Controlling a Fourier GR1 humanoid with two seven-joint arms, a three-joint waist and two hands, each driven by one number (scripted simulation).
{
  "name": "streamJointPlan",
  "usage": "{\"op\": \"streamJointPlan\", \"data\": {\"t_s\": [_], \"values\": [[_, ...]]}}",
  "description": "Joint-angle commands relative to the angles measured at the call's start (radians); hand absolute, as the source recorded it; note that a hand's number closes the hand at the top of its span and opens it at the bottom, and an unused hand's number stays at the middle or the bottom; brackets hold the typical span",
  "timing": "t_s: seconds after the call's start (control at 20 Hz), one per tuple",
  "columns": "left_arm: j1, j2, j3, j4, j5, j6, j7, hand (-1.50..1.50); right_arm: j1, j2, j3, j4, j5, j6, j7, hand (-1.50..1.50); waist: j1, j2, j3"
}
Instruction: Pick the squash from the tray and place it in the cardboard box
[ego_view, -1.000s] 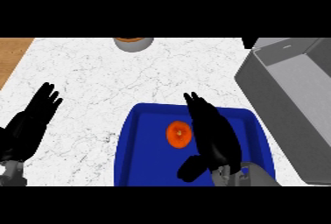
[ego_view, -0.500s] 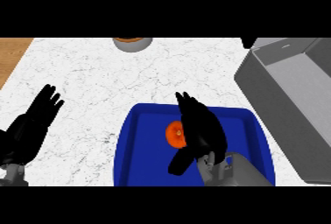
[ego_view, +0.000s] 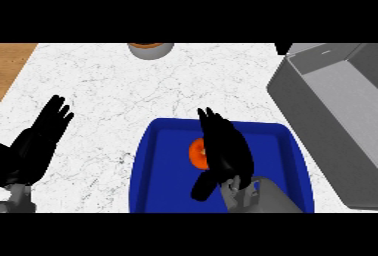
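In the lower middle of the frame a blue tray (ego_view: 151, 165) lies on the white marbled table (ego_view: 111, 85), and the orange squash (ego_view: 198, 154) rests inside it, a little left of the tray's centre. The right robot hand (ego_view: 225, 150) is over the tray with its fingers straight and close together, pointing to the upper part of the frame; it covers the right side of the squash, so only the left part of the squash is visible. The thumb of this hand points down toward the lower edge of the frame, and it is not possible to see if the hand touches the squash. The left robot hand (ego_view: 33, 147) shows at the lower left of the frame, open with fingers spread and pointing up, resting over the table and well apart from the tray. The grey cardboard box (ego_view: 295, 85) stands at the right side of the frame, near the tray. A grey bowl (ego_view: 151, 50) with something orange inside is at the upper edge
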Motion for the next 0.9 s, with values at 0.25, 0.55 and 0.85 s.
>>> {"op": "streamJointPlan", "data": {"t_s": [0.25, 0.55, 0.85], "values": [[0.029, -0.019, 0.028, -0.031, -0.017, -0.021, 0.024, 0.00, -0.008, 0.027, 0.051, 0.088, 0.049, 0.028, 0.123, -1.50, 0.005, 0.000, 0.000], [0.047, -0.024, 0.038, -0.063, -0.026, -0.045, 0.041, 0.00, -0.087, 0.027, 0.030, 0.127, -0.008, 0.046, 0.163, -1.50, 0.009, -0.001, 0.000], [-0.045, -0.061, 0.031, -0.017, -0.053, -0.005, 0.086, 0.00, -0.159, 0.027, -0.033, 0.232, -0.031, 0.044, 0.149, -1.50, 0.008, 0.002, 0.000]]}}
